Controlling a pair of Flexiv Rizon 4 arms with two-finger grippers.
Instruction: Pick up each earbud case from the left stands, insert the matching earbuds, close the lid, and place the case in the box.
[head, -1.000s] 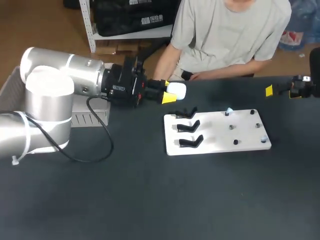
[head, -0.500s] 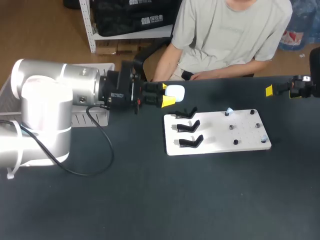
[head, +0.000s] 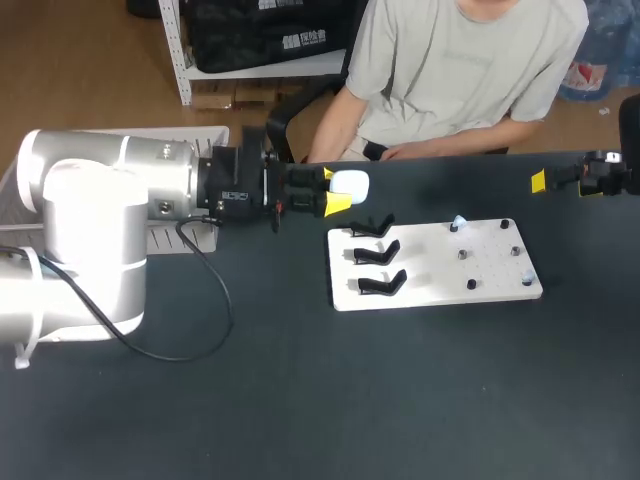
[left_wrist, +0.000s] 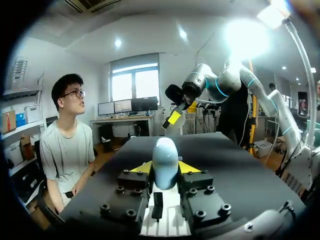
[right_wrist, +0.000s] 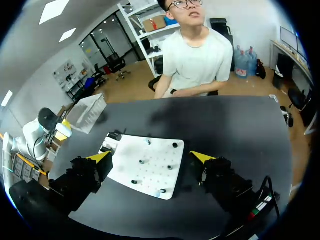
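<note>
Head view: left end effector (head: 333, 187) is clamped on a white earbud case (head: 352, 183), held in the air between the box (head: 170, 238) and the white board (head: 435, 290), off the table (head: 300, 400). All three black stands (head: 378, 252) are bare, so I'd judge this is the last case in play. What's already in the box is hidden by the arm. Small bits (head: 462, 254) sit on the board's peg side, too small to call earbuds or pegs. Right end effector (head: 562, 184) hangs well apart at the far edge, and its fingers are not readable here.

Left wrist view: the case (left_wrist: 165, 155) sits pinched between both yellow tips. It's a smooth, glossy, rounded pebble shape, likely hard plastic and slippery. No lid seam is visible from here, so lid state is unknown.

Right wrist view: right end effector (right_wrist: 151, 157) is spread wide and carries nothing. Board (right_wrist: 142, 175) lies ahead of it, a flat matte plate with rounded corners. The box (right_wrist: 87, 112) is a translucent, thin-walled bin past the board. The table is a matte dark sheet.

Remaining, by my read: confirm buds are in and the lid is shut, then drop the case in the box.
</note>
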